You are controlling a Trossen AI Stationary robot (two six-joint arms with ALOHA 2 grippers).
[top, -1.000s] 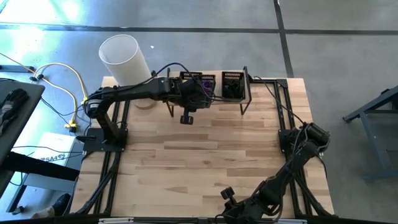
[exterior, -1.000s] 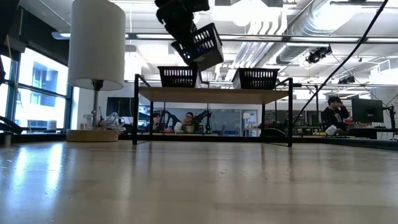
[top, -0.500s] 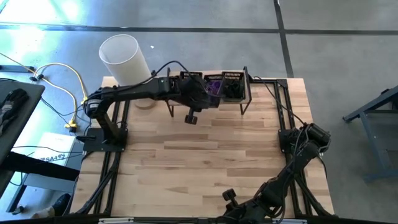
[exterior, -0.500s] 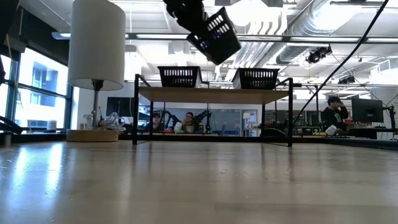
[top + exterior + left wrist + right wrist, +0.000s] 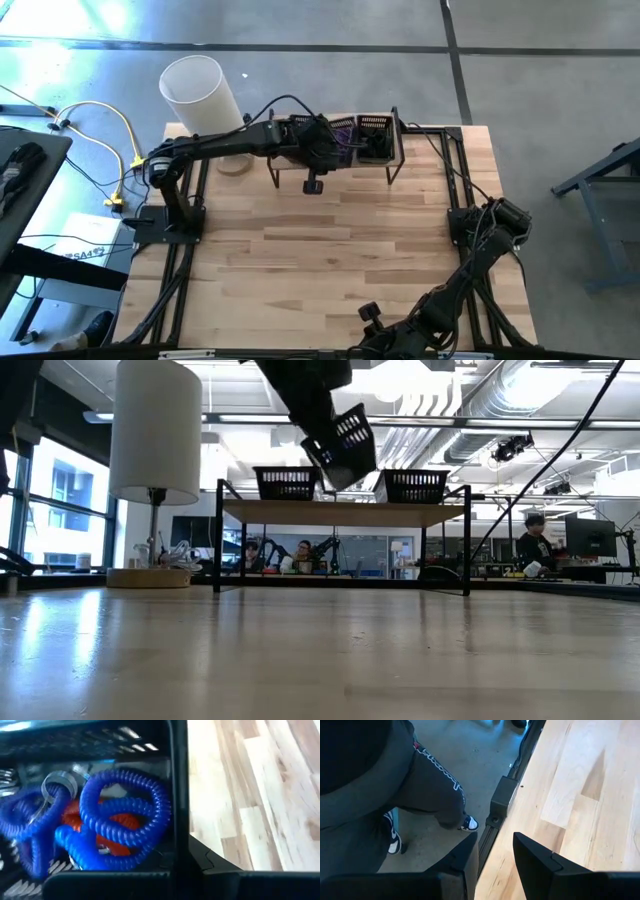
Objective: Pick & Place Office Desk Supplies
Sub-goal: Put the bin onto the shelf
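Bare wooden table [image 5: 330, 250] lies open — only the far-edge shelf [image 5: 335, 150] and white cylinder [image 5: 200, 92] obstruct.

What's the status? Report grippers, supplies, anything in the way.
Left gripper shut on mesh tray, tilted above the shelf. Blue coils inside it. Right gripper open, parked at table edge. Nothing in the way.

White lettering runs down the leg of a person's dark trousers [image 5: 437, 780] in the right wrist view; the characters cannot be made out. A white sheet [image 5: 88, 240] lying beside the table in the high view carries dark print, too small to read. No other text, label, brand or number is legible.
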